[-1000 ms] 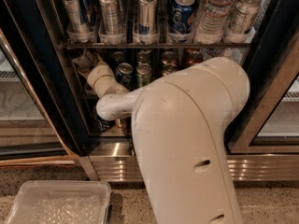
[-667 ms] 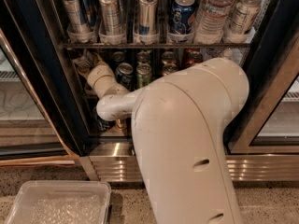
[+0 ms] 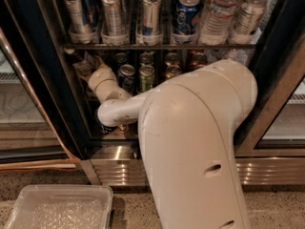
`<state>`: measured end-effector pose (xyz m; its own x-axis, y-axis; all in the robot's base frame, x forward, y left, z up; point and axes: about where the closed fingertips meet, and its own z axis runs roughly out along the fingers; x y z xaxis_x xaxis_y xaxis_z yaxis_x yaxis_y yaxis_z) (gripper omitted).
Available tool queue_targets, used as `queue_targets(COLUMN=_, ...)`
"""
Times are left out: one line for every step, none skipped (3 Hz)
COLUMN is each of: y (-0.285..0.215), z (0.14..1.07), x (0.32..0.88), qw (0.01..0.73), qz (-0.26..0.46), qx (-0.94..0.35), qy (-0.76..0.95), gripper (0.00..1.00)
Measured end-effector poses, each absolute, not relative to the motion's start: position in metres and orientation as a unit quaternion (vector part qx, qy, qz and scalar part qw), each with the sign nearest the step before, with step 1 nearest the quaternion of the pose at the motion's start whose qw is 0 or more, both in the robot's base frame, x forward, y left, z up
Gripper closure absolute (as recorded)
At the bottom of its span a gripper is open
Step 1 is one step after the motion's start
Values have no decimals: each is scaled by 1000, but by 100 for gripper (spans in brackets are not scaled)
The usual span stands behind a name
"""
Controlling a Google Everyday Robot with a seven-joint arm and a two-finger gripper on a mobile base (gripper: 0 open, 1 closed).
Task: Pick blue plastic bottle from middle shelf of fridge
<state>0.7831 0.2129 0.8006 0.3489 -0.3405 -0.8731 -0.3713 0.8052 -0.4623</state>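
My gripper (image 3: 84, 62) is inside the fridge (image 3: 50, 75), at the far left of the middle shelf, just under the upper rack. A small object with a pale, dark-printed label (image 3: 85, 68) sits right at the gripper, tilted; it looks like the blue plastic bottle, mostly hidden by the wrist (image 3: 102, 81). To its right on the middle shelf stand a blue can (image 3: 127, 73), a green can (image 3: 146, 75), a gold can (image 3: 172, 71) and a red can (image 3: 195, 59). My white arm (image 3: 190, 142) hides the shelf's own rack.
The upper rack (image 3: 157, 46) holds tall silver cans (image 3: 113, 11), a blue can (image 3: 186, 13) and a clear ridged water bottle (image 3: 217, 13). A ribbed steel base plate (image 3: 114, 171) runs below. A clear plastic bin (image 3: 59, 206) sits on the floor at the lower left.
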Motion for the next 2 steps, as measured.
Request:
queue_targets(y=213, z=797, x=783, qw=760, qz=10, qx=-312, qy=570, gripper=100)
queue_targets(y=211, z=796, x=771, qw=754, qz=14, qx=-312, qy=577, gripper=100)
